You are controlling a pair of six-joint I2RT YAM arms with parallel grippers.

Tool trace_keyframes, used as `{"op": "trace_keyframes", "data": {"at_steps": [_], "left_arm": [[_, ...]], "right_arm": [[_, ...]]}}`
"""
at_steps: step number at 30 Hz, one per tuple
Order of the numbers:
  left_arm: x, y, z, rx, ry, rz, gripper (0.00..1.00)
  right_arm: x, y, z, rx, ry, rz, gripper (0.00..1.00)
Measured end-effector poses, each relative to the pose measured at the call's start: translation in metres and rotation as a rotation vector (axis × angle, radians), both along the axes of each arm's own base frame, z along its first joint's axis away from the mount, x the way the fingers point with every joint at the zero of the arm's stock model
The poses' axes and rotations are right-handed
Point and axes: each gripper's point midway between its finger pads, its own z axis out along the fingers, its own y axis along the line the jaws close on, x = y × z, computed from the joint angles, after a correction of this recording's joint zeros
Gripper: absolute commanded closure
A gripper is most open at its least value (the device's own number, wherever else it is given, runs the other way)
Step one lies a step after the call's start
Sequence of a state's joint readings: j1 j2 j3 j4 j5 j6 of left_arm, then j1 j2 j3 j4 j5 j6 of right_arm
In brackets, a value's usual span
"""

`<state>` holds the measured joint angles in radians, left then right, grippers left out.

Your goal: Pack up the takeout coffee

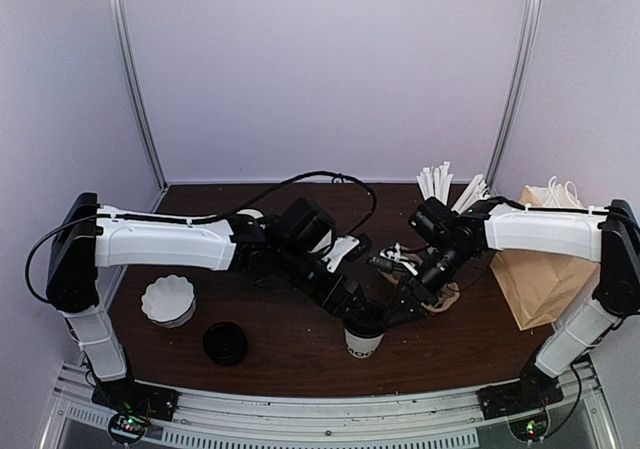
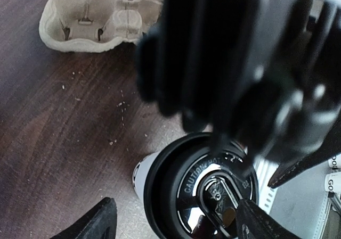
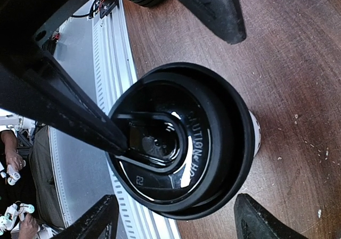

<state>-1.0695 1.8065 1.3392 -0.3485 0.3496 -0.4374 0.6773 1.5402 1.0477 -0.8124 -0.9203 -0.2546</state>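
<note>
The takeout coffee (image 1: 363, 341) stands upright at lower centre of the bench (image 1: 290, 354). Left fingers (image 2: 98, 223) and right fingers (image 3: 101, 217) hover over its lid (image 3: 176, 138), spread apart. One pair should lower past the lid, close gently and keep it level.

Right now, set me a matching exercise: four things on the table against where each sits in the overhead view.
Things:
1 takeout coffee
2 brown paper bag
3 loose black lid
4 white sticks

Places:
A back, right of centre
B front left
C front centre
D right side

Pairs: 1-C, 2-D, 3-B, 4-A.
</note>
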Motion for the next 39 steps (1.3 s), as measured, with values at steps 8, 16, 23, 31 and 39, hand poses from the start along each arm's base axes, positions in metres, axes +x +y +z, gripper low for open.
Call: {"op": "trace_keyframes", "data": {"at_steps": [8,16,23,31,39], "left_arm": [[-0.007,0.008,-0.018,0.027,0.051,0.010,0.22],[-0.008,0.008,-0.020,0.023,0.069,0.023,0.24],[-0.007,0.009,-0.022,0.026,0.078,0.039,0.25],[-0.006,0.009,-0.022,0.029,0.077,0.046,0.26],[-0.005,0.011,-0.026,0.042,0.080,0.055,0.26]], "right_arm": [[0.005,0.004,-0.009,-0.025,0.026,-0.003,0.26],[0.006,0.005,-0.012,-0.039,0.047,0.000,0.30],[0.007,0.005,-0.014,-0.070,0.076,-0.002,0.35],[0.009,0.005,-0.016,-0.110,0.109,-0.003,0.37],[0.007,0.003,-0.023,-0.150,0.146,-0.004,0.36]]}}
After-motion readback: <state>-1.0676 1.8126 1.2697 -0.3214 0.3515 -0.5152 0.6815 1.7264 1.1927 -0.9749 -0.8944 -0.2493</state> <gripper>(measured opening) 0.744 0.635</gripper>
